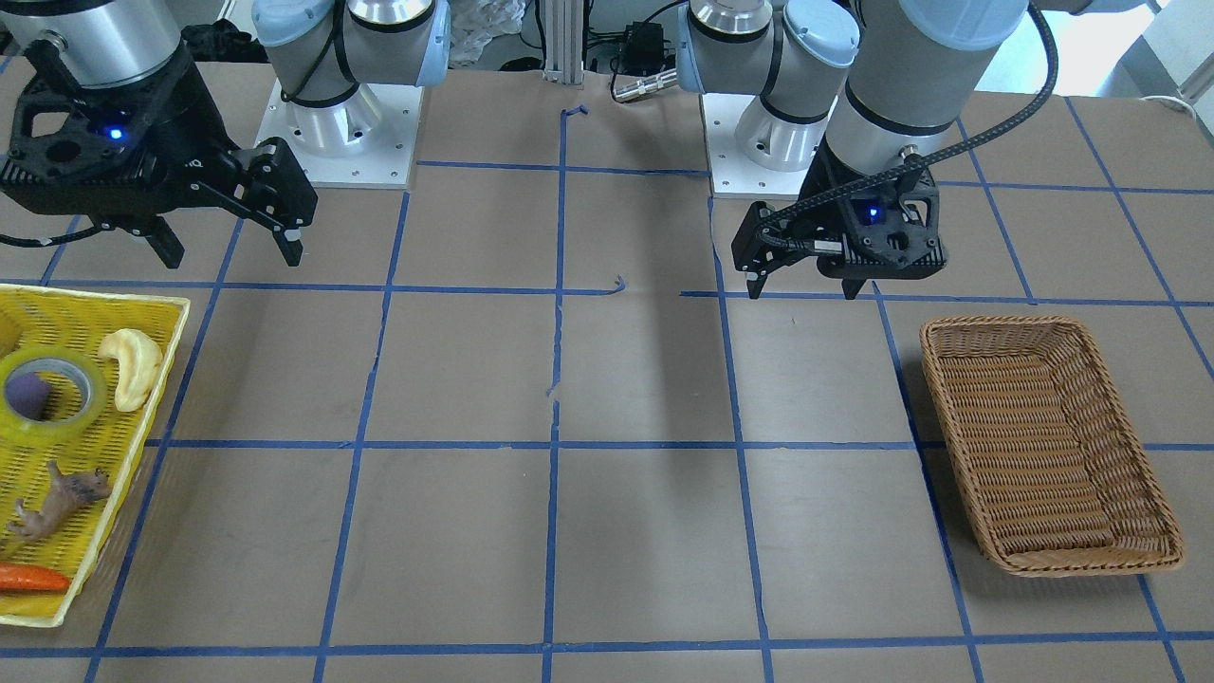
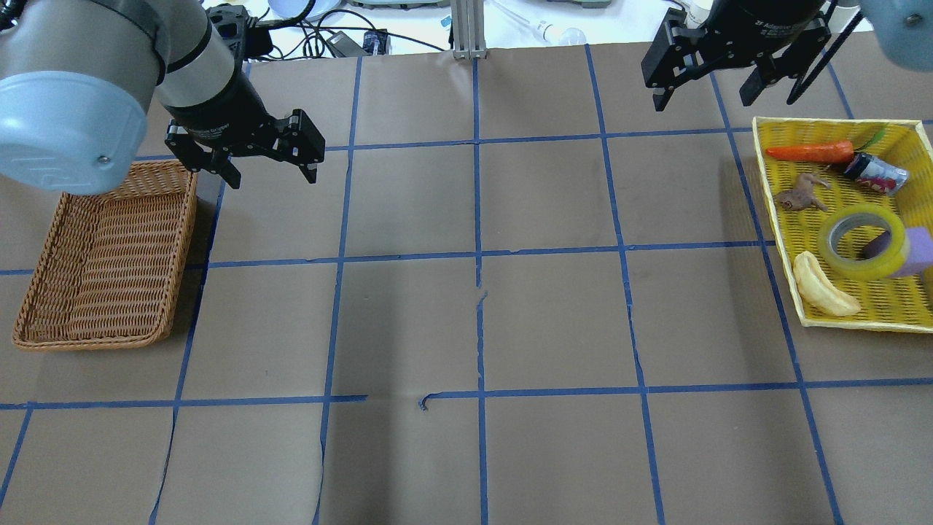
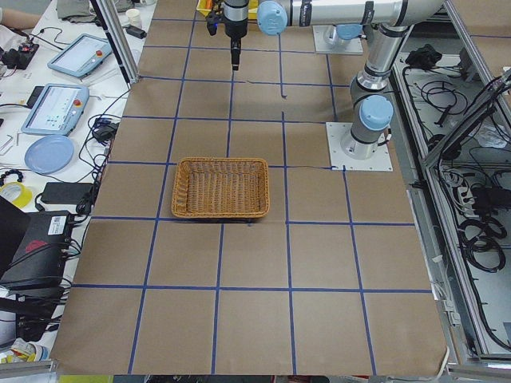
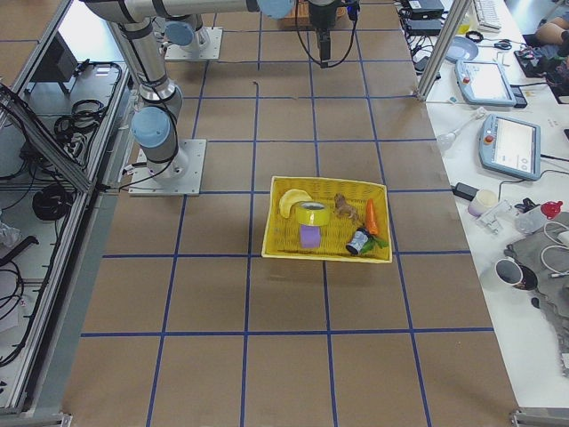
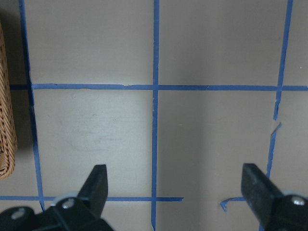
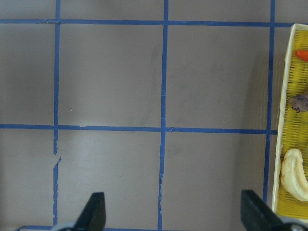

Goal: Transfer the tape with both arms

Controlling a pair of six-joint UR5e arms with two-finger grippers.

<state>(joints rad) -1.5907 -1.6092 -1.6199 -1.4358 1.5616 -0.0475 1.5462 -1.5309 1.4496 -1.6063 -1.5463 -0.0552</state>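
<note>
The yellow tape roll (image 2: 867, 268) leans in the yellow tray (image 2: 776, 219) at the right of the overhead view, against a purple block (image 2: 920, 248) partly seen through its ring. It also shows in the front view (image 1: 57, 427) and the right-side view (image 4: 313, 214). My right gripper (image 2: 703, 100) is open and empty, above the table just beyond the tray's far left corner; it also shows in the front view (image 1: 234, 258). My left gripper (image 2: 273, 177) is open and empty, above the table beside the wicker basket (image 2: 44, 277); it also shows in the front view (image 1: 804, 289).
The tray also holds a banana (image 2: 820, 292), a carrot (image 2: 809, 152), a small brown animal figure (image 2: 798, 197) and a can (image 2: 878, 173). The wicker basket is empty. Blue tape lines grid the brown table. Both arm bases stand at the robot's edge.
</note>
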